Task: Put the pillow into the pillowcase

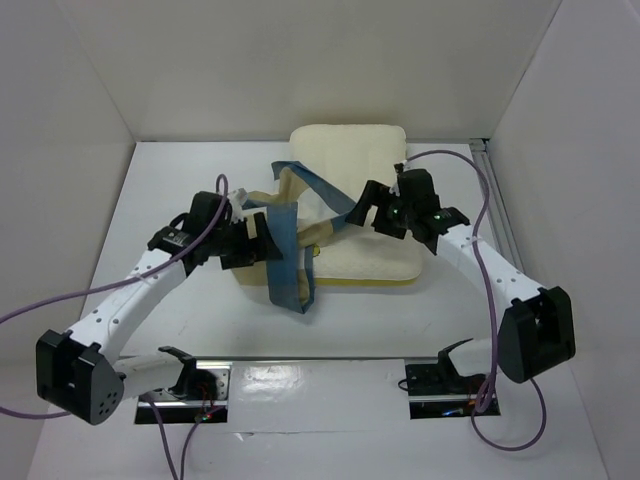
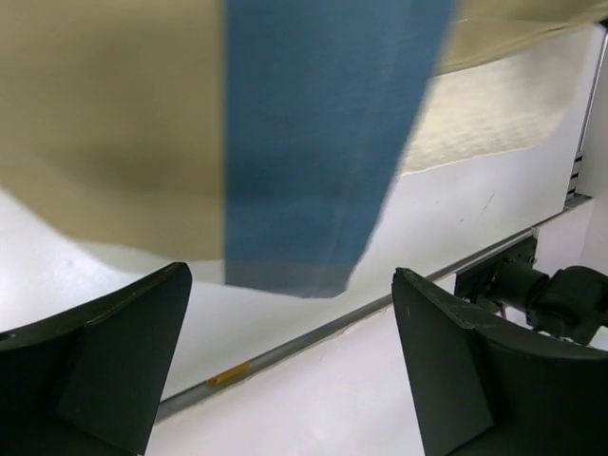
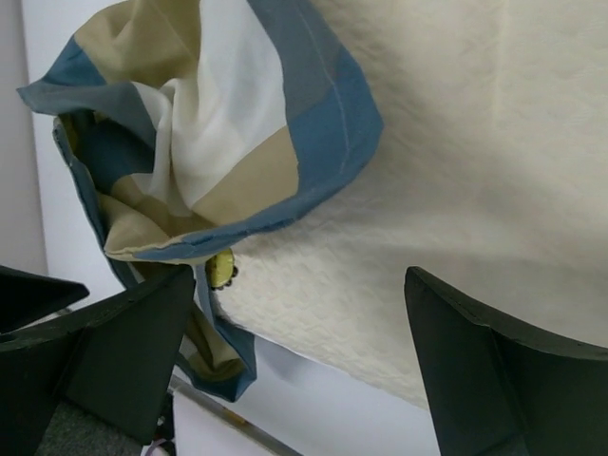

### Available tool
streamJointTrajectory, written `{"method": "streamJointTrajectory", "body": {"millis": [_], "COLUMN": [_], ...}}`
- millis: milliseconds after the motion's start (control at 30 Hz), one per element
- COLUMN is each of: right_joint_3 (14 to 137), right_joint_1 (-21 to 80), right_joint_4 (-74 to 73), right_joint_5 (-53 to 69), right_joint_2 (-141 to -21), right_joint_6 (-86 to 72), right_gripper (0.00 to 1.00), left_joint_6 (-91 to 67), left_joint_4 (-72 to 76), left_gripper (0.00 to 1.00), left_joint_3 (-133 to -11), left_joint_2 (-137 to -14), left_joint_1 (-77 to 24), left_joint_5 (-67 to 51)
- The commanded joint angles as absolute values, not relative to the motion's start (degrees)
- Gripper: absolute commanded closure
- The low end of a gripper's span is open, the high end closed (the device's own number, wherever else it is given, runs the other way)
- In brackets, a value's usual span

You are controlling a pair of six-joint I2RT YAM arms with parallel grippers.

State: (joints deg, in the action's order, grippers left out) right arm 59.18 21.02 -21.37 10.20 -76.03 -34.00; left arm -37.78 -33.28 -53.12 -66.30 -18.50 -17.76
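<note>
The cream-yellow pillow (image 1: 352,160) lies flat at the back middle of the table, with yellow piping along its near edge. The checked blue, tan and cream pillowcase (image 1: 287,243) lies crumpled over the pillow's left front part and hangs down onto the table. My left gripper (image 1: 262,246) stands open at the case's left side; the left wrist view shows a blue stripe (image 2: 313,142) just beyond the empty gripper (image 2: 290,351). My right gripper (image 1: 362,212) is open above the pillow (image 3: 456,171), beside the bunched pillowcase (image 3: 218,123) and a small yellow emblem (image 3: 221,269).
White walls enclose the table on the left, back and right. A metal rail (image 1: 497,205) runs along the right edge. A dark strip (image 1: 320,360) crosses the near edge between the arm bases. Purple cables (image 1: 40,305) trail from both arms.
</note>
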Motion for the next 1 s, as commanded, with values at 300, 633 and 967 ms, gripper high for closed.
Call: {"method": "streamJointTrajectory", "body": {"millis": [300,633,967], "right_joint_3": [58.6,60.7,71.4], "right_joint_1": [21.9,21.9,20.7], "right_joint_4": [-9.7,-6.2,-8.8], "right_joint_5": [18.7,20.2,18.2], "right_joint_2": [-79.3,-84.3,-88.3], "right_joint_6": [-39.6,-41.4,-39.3], "right_gripper": [0.0,0.0,1.0], "left_joint_6": [-41.4,-44.5,-40.7], "left_joint_4": [-37.2,-38.5,-46.8], "left_gripper": [0.0,0.02,1.0], "left_joint_3": [-61.0,-63.4,-73.7], "left_joint_2": [-72.8,-82.3,-78.8], "left_joint_1": [-37.9,-41.4,-31.0], "left_joint_5": [5.2,15.0,17.6]}}
